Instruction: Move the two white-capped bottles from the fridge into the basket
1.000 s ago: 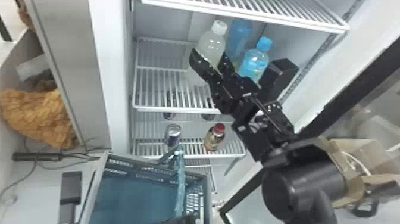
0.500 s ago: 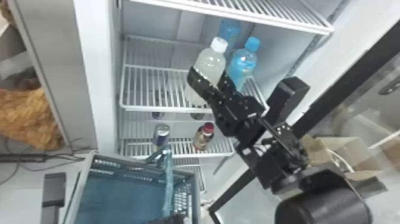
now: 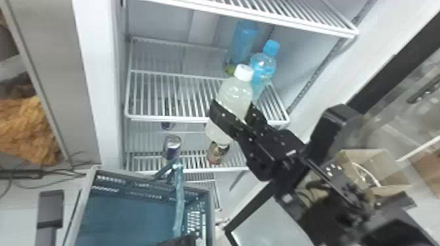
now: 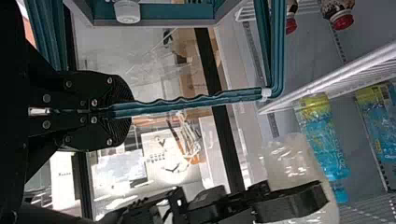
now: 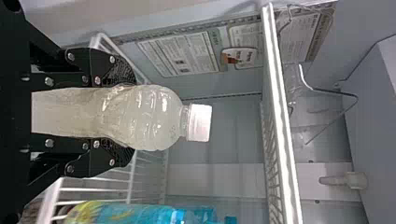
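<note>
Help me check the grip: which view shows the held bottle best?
The right wrist view: gripped by the right pincer, the bottle shows cap and shoulders unhidden. Head view: a finger crosses its body. Left wrist view: its body is partly covered.

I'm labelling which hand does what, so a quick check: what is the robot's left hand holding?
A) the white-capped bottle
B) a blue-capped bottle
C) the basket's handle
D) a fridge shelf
C: the left hand is closed on the basket's handle, while the white-capped bottle is in the right hand.
</note>
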